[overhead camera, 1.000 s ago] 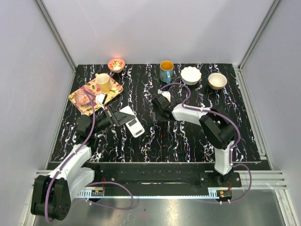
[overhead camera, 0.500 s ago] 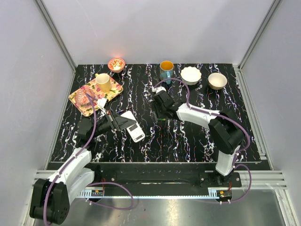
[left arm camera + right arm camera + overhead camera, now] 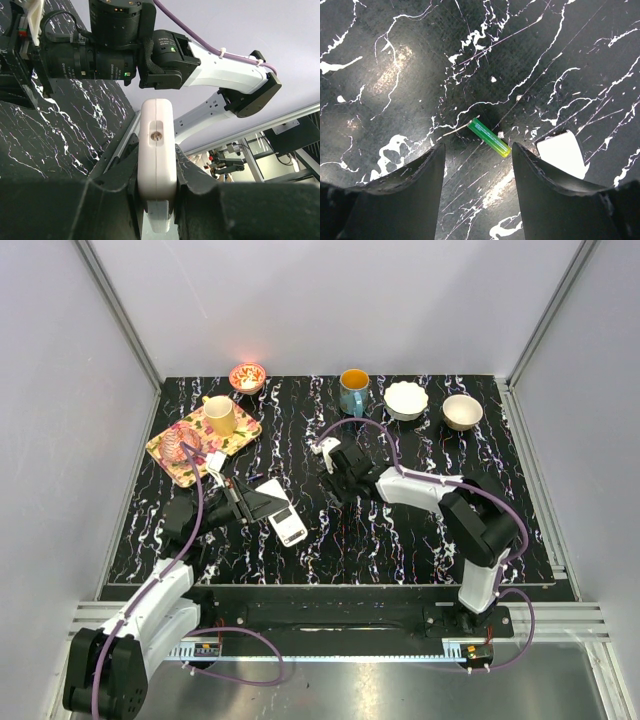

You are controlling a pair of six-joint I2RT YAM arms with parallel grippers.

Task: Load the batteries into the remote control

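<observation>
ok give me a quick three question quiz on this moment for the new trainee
1. True or false: the left tool is shut on the remote control.
2. The battery lying under the right tool is: A red, B green, C blue.
3. Fill in: the right tool's jaws stand ____.
Key: 1 true; 2 B; 3 open.
</observation>
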